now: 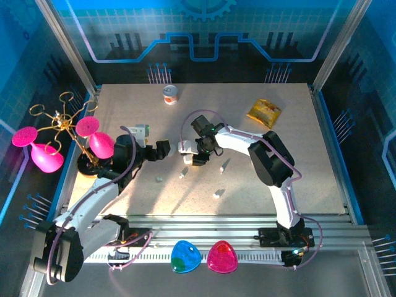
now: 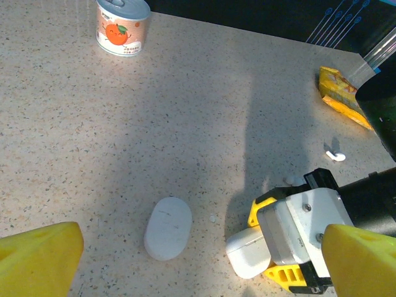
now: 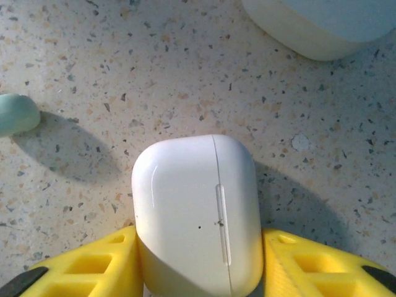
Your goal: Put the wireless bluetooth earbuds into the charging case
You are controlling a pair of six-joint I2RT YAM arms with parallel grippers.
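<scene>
Fingers (image 2: 37,257) of your left hand (image 2: 198,263) stand wide apart, a yellow tip at each side of the left wrist view, gripping nothing. Between them on the speckled bench (image 2: 93,136) lies a closed white oval plastic case (image 2: 168,228), touched by neither tip. Far behind it a small white tin with an orange fruit label (image 2: 122,26) stands upright. Just right of the oval case, your right hand (image 3: 199,247) is clamped on a white rounded-rectangle charging case (image 3: 198,210), one yellow finger against each side, its lid seam closed. Beyond that hand one tiny white stemmed earbud (image 2: 335,156) lies loose on the bench, well apart from both cases. In the top view you see more small white pieces (image 1: 218,193) lying near the right arm, too small to identify. At the far right a yellow snack packet (image 2: 343,93) lies flat.
</scene>
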